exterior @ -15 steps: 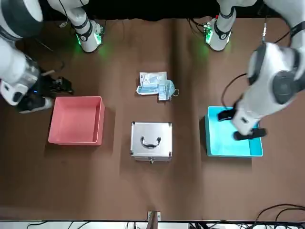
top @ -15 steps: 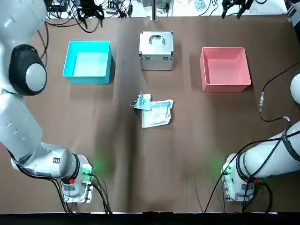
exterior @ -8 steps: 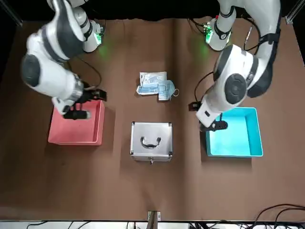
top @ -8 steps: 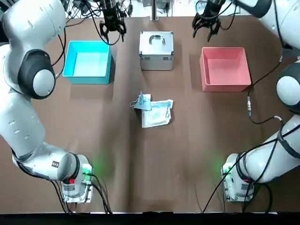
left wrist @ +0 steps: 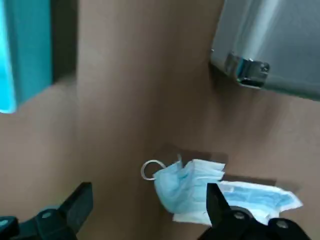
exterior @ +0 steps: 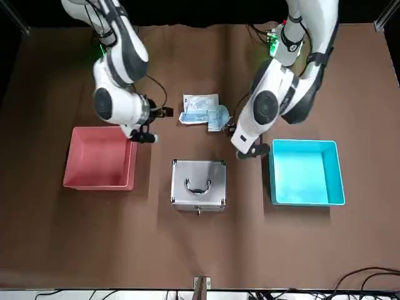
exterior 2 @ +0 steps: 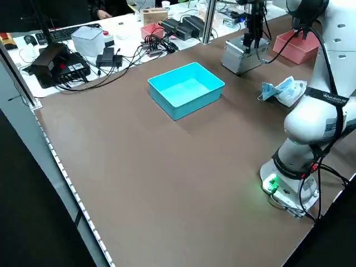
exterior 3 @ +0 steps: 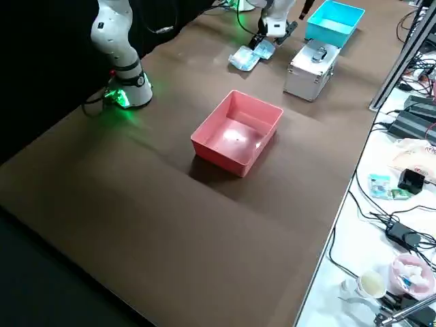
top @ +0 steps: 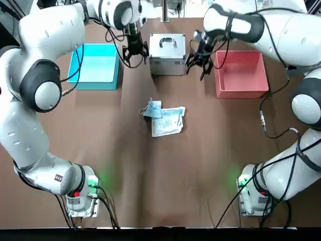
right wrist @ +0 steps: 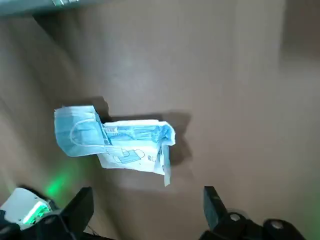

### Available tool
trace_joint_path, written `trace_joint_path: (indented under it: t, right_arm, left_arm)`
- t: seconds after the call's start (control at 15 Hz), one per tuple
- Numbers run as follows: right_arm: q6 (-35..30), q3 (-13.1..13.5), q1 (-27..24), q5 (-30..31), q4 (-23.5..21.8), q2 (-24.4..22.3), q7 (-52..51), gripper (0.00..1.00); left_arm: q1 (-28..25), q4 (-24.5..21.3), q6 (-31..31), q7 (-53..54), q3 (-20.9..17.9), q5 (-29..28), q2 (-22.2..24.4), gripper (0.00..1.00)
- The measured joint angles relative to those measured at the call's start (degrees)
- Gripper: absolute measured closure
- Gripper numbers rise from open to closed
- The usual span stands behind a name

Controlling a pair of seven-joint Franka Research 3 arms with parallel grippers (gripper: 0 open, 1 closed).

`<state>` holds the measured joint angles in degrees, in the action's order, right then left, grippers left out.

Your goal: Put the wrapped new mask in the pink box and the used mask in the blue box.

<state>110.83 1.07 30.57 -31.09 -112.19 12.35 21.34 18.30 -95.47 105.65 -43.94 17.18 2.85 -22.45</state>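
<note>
Spread wide and empty on both left gripper (left wrist: 145,212) and right gripper (right wrist: 145,212), above mid-table where used mask (top: 152,109) overlaps wrapped new mask (top: 168,121) (probably light, limp, slippery film): pinch bunched fabric, packet's free edge.

Used mask (top: 152,109) overlaps wrapped new mask (top: 168,121) mid-table, between both boxes.

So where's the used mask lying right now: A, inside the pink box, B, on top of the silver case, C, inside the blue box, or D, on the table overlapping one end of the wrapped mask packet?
D: the used mask lies on the table, overlapping the end of the wrapped packet; both boxes hold nothing.
</note>
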Motion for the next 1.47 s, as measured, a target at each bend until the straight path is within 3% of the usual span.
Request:
trace_joint_path:
  t: [0.4,0.73,1.07,1.33,1.47]
  right_arm:
    - [14.84,-0.12,9.77,-5.03,-11.55,1.12,0.07,0.07]
    - [22.62,-0.13,14.41,-8.69,-12.75,8.54,0.14,0.09]
    - [24.97,-0.18,16.8,-10.54,-12.42,12.98,0.12,0.12]
    - [24.97,-0.2,18.41,-13.21,-10.83,14.04,0.14,0.24]
    - [24.97,-0.2,18.53,-13.52,-10.35,14.54,0.14,0.44]
  left_arm:
    - [4.44,-5.45,8.4,-6.81,0.05,0.0,0.17,0.0]
    - [7.27,-10.7,13.71,-10.65,0.07,0.0,0.23,0.0]
    - [10.45,-14.01,17.79,-14.06,0.1,-0.01,0.29,0.0]
    - [10.95,-19.57,24.87,-14.34,0.08,-0.05,0.13,0.0]
    - [11.17,-20.41,26.19,-15.32,0.07,-0.24,-0.39,0.0]
